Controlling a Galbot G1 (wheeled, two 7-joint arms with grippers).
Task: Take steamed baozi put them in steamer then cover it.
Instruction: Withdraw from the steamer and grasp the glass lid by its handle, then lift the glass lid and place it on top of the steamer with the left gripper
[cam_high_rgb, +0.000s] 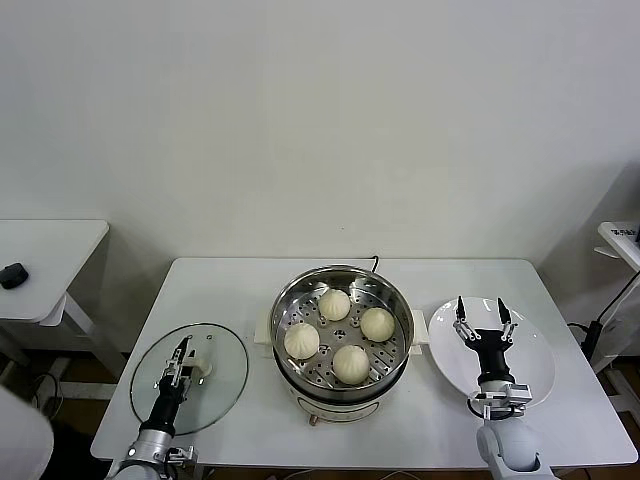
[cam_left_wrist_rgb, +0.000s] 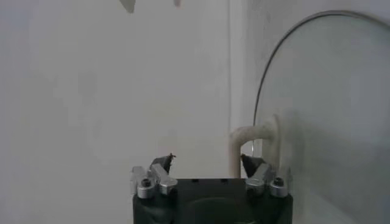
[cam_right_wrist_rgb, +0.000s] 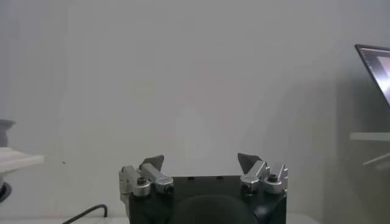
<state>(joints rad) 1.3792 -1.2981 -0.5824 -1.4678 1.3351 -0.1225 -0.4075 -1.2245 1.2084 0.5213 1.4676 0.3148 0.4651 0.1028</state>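
From the head view I count four steamed baozi (cam_high_rgb: 342, 337) already sitting on the perforated tray inside the steamer (cam_high_rgb: 341, 300), which stands at the middle of the desk (cam_high_rgb: 230, 275); that leaves one cover (cam_high_rgb: 189, 378) to place, and it lies flat on the desk just left of the steamer, with one white plate (cam_high_rgb: 530, 345) just right of the steamer holding no buns. My left claw (cam_high_rgb: 183, 362) is down over the cover at its cream bar handle (cam_high_rgb: 203, 368), while my right claw (cam_high_rgb: 484, 322) hovers over the plate with its fingers spread wide, idle. In the left wrist view I see the left claw's fingers (cam_left_wrist_rgb: 248, 164) apart, one tip close beside the handle, the other well off it, so nothing is clamped yet. To do this grab well, I judge I should shift so the bar sits squarely between both tips, squeeze across its narrow side, lift straight up before moving toward the steamer, and keep the glass level so the rim seats evenly on the pot. In the right wrist view the right claw's two fingers (cam_right_wrist_rgb: 153, 163) stand apart with nothing between them.
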